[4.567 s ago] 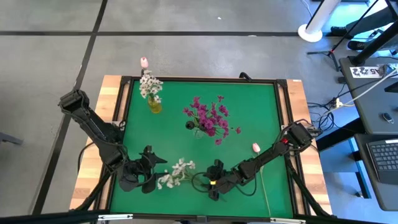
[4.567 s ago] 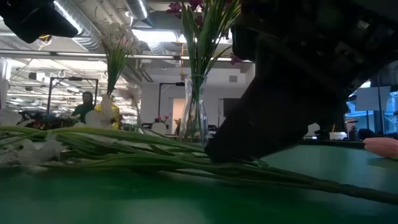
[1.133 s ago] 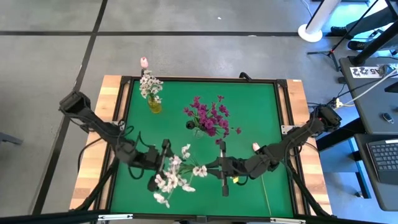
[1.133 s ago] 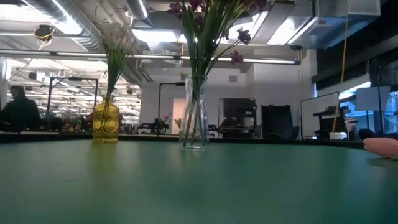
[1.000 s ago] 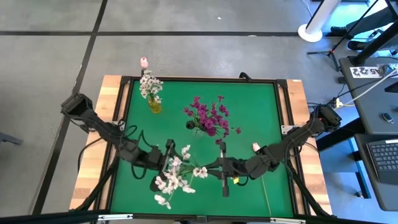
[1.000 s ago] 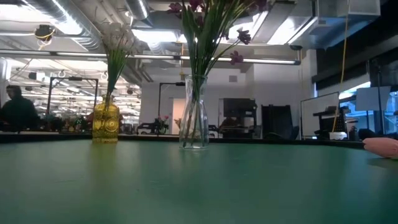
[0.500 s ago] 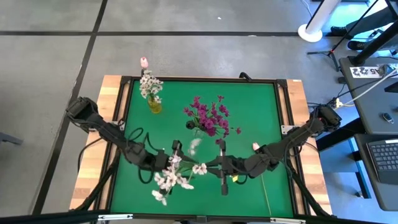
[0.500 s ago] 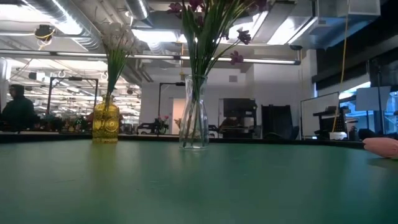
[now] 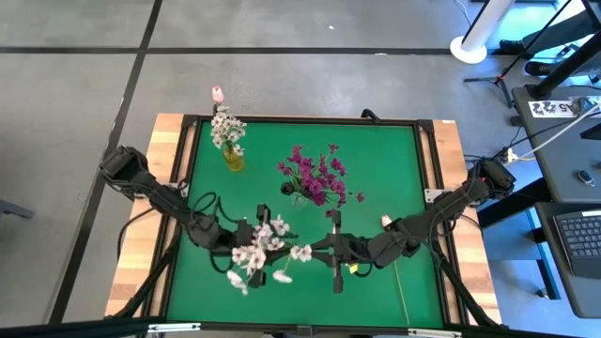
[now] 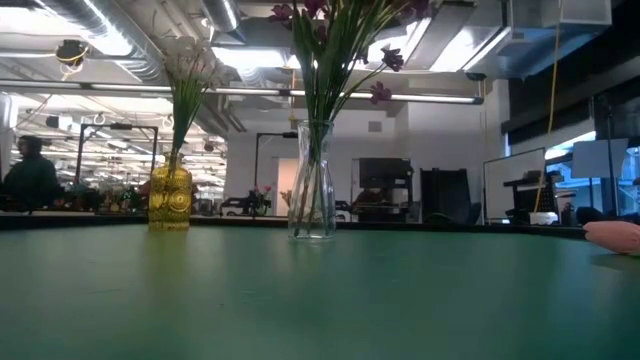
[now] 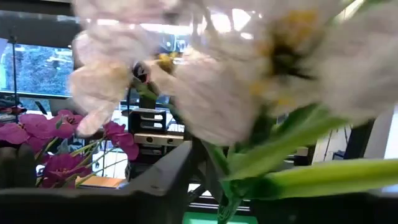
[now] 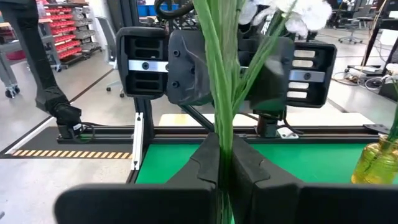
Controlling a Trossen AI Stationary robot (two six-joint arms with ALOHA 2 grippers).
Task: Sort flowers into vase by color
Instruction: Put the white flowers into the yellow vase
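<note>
High view first: we see both arms meeting over the near half of the green surface (image 9: pixel 394 169), with a bunch of white flowers (image 9: pixel 258 249) held in the air between them. Our right gripper (image 9: pixel 331 252) has its jaws shut on the green stems (image 12: pixel 219 81); the right wrist view shows the two dark fingers (image 12: pixel 205 163) pressed together around the stems where they pass between them. Our left gripper (image 9: pixel 246 242) sits at the blossom end of the same bunch, facing the right one, and in the right wrist view its body (image 12: pixel 186 65) stands just behind the stems. Its jaws are partly open, but whether they grip anything, we cannot tell: the left wrist view is filled with blurred white petals (image 11: pixel 211 74) and a green stem (image 11: pixel 311 177) very close to the camera. Elsewhere, a yellow vase (image 9: pixel 233 158) at the far left of the surface holds white blossoms (image 9: pixel 225 127), and a clear vase (image 10: pixel 312 180) near the middle holds magenta flowers (image 9: pixel 317 176). A pale pink tulip (image 9: pixel 386 222) lies on the surface at the right, its stem running toward the near edge. One small pink bud (image 9: pixel 218 93) stands up past the white blossoms at the far left corner. In the low view a person (image 10: pixel 30 172) stands far back in the room.
</note>
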